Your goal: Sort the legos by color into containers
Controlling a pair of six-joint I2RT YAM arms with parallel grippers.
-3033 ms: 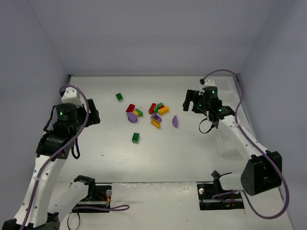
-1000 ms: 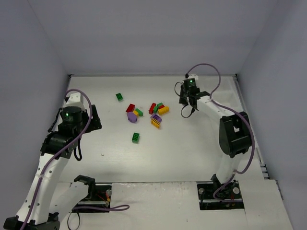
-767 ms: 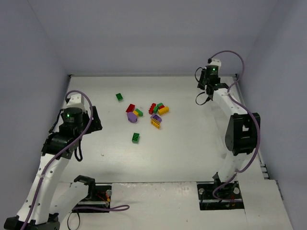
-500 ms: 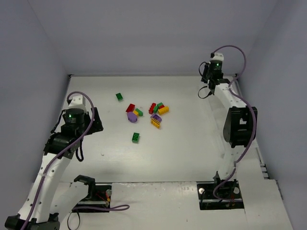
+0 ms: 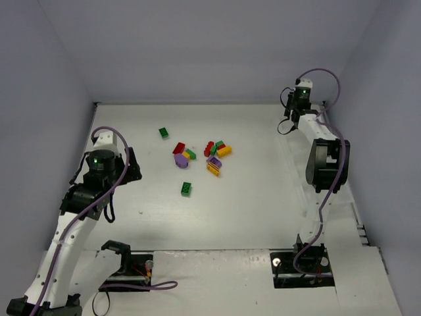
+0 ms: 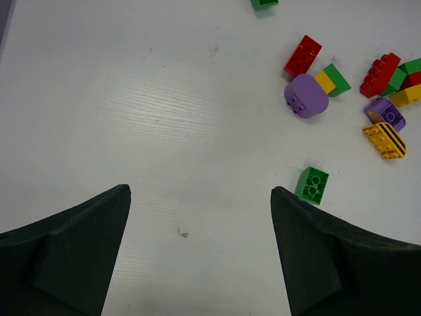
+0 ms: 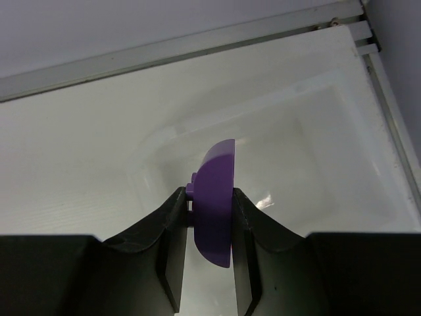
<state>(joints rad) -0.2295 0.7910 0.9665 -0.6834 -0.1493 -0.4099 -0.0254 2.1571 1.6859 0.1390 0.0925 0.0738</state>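
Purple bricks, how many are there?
3. A rounded purple brick lies by the red brick, a smaller purple brick by the striped yellow brick, and the right gripper holds a third purple brick over a translucent bin. More could hide in the pile.

White desk (image 5: 250, 197), loose cluster of legos (image 5: 204, 157) near its middle in red, green, yellow and purple, lone green lego (image 5: 163, 133) just far-left of the cluster, second green lego (image 5: 186, 189) on its near side, translucent container (image 7: 309, 125) in the far right corner.

Left gripper (image 6: 200, 192) gapes wide; a green lego (image 6: 312, 185) lies on the desk, well away from the fingers.
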